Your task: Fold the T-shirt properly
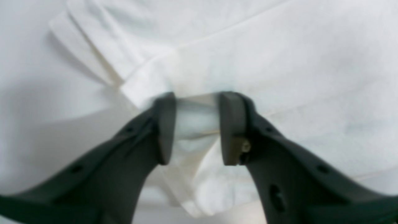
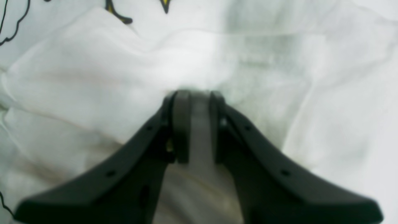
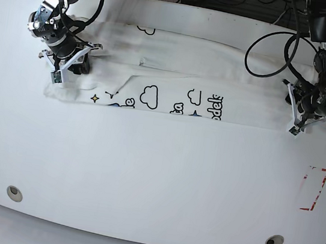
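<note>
Partly open over T-shirt (image 3: 175, 75): left hand (image 1: 197, 127); right hand (image 2: 196, 124) nearly closed on blurred fold.

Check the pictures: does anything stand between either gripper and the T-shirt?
Nothing visible does. The left gripper is partly open at the T-shirt, and the right gripper is closed down onto the cloth.
</note>
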Motion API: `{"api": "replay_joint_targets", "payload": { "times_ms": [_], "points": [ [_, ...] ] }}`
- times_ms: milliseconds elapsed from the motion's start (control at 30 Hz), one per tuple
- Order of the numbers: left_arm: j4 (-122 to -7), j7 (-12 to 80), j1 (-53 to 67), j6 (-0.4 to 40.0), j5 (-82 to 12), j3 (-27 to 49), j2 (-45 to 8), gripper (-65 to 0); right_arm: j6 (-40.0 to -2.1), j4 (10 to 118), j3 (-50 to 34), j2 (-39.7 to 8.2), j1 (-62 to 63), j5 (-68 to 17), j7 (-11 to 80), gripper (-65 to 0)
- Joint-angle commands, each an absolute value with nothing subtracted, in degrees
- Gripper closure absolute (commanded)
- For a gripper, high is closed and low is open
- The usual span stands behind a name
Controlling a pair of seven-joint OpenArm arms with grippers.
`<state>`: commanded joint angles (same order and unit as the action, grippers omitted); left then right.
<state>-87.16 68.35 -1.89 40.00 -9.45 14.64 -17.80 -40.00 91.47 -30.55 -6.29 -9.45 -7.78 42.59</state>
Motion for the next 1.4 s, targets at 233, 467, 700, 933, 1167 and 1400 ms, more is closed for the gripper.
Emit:
{"api": "replay_joint_targets", "payload": {
  "times_ms": [233,467,700,933,1167,1400],
  "points": [
    [-87.25,68.35,-3.65,40.00,-9.54,14.64,-17.89,-24.0,-40.00,91.47,-30.55,-6.11,-9.45,-7.87,42.59,-10.9],
    [-87.87,68.35,-4.97,40.00,-9.80,14.99,-17.98,-24.0,-40.00,94.11,-30.46,-6.11,-9.36,-7.96,42.77,-10.9],
    [-91.12,68.53,-6.02,40.00,-9.80,15.16,-18.33,-24.0,-40.00,100.70,-30.46,-5.67,-8.13,-8.04,47.52,-10.9],
    [-96.57,68.62,-4.18,40.00,-9.71,16.48,-18.33,-24.0,-40.00,109.67,-30.37,-3.38,-7.60,-7.78,55.34,-10.9],
    [-104.31,68.62,0.66,40.00,-9.63,19.74,-18.33,-24.0,-40.00,114.77,-30.37,-1.54,-8.40,-7.87,60.35,-10.9],
    [-108.53,68.97,5.58,40.00,-9.80,23.60,-18.42,-24.0,-40.00,115.65,-26.59,-0.57,-11.21,-7.96,61.58,-10.6]
  ]
}}
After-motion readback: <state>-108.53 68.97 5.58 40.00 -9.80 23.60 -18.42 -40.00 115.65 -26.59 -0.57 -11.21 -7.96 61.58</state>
